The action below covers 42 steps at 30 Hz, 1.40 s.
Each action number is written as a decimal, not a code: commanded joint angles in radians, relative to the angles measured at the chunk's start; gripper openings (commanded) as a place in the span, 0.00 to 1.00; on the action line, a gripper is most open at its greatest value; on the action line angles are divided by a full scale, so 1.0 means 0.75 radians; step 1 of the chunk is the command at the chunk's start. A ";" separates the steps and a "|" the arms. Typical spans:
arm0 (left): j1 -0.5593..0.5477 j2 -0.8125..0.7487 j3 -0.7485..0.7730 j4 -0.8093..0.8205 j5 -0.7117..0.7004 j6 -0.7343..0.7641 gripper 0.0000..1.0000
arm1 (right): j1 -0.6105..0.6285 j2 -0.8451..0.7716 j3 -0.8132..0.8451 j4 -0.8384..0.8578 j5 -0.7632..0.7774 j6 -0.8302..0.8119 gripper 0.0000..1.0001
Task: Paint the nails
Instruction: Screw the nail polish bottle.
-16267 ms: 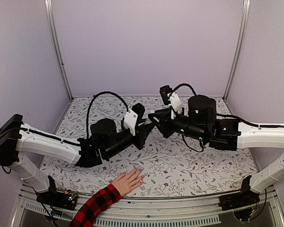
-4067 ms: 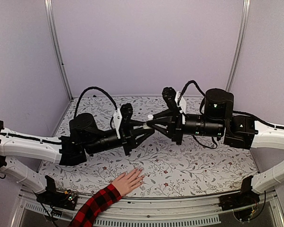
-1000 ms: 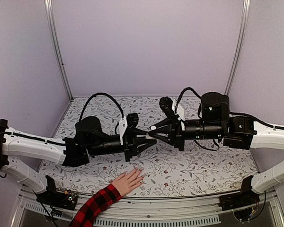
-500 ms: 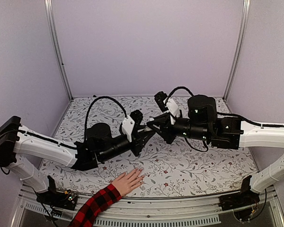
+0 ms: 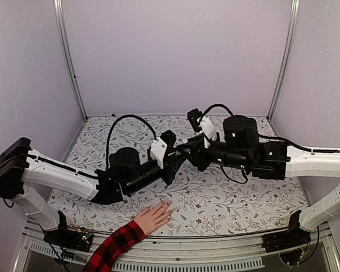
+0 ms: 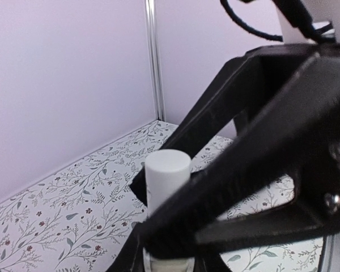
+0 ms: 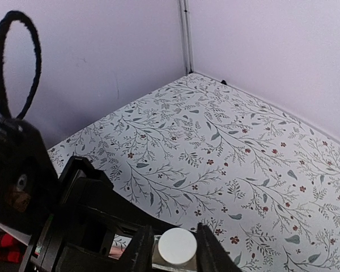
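A small clear bottle with a white cap (image 6: 167, 173) is held between my two grippers above the middle of the table. My left gripper (image 6: 167, 249) is shut on the bottle's glass body. My right gripper (image 7: 177, 250) is opening around the white cap (image 7: 177, 245), one finger on each side. In the top view the left gripper (image 5: 175, 160) and the right gripper (image 5: 187, 149) meet tip to tip, and the bottle is hidden between them. A light-skinned hand (image 5: 153, 218) in a red-and-black plaid sleeve (image 5: 113, 247) lies flat at the near edge. Its nails (image 5: 169, 205) point to the far right.
The table has a floral patterned cover (image 5: 243, 198) and is enclosed by lilac walls with metal corner posts (image 5: 68, 56). Black cables loop above both wrists (image 5: 127, 119). The hand lies below and to the near left of the joined grippers.
Both arms have swung while staying joined at the bottle. The left forearm now slants up to the right and the right arm has moved left. The hand has not moved.
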 commanded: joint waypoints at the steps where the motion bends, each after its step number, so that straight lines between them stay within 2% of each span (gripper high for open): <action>1: -0.004 -0.103 -0.028 0.105 0.145 0.027 0.00 | 0.033 -0.070 -0.053 0.028 -0.077 -0.018 0.38; 9: 0.007 -0.193 -0.052 0.002 0.420 0.052 0.00 | 0.033 -0.203 -0.119 0.074 -0.169 -0.116 0.59; 13: 0.022 -0.217 -0.035 -0.093 0.661 0.054 0.00 | 0.033 -0.286 -0.153 0.077 -0.332 -0.230 0.68; 17: 0.022 -0.215 0.003 -0.170 0.877 0.067 0.00 | 0.033 -0.331 -0.157 0.035 -0.530 -0.332 0.71; 23: 0.023 -0.181 0.060 -0.228 1.089 0.058 0.00 | 0.033 -0.371 -0.131 -0.028 -0.775 -0.434 0.60; 31: 0.025 -0.167 0.068 -0.212 1.176 0.033 0.00 | 0.033 -0.337 -0.084 -0.162 -0.959 -0.514 0.50; 37: 0.032 -0.168 0.058 -0.204 1.179 0.014 0.00 | 0.033 -0.340 -0.087 -0.173 -0.982 -0.526 0.33; 42: 0.040 -0.182 0.048 -0.181 1.172 0.003 0.00 | 0.033 -0.335 -0.087 -0.179 -0.966 -0.533 0.14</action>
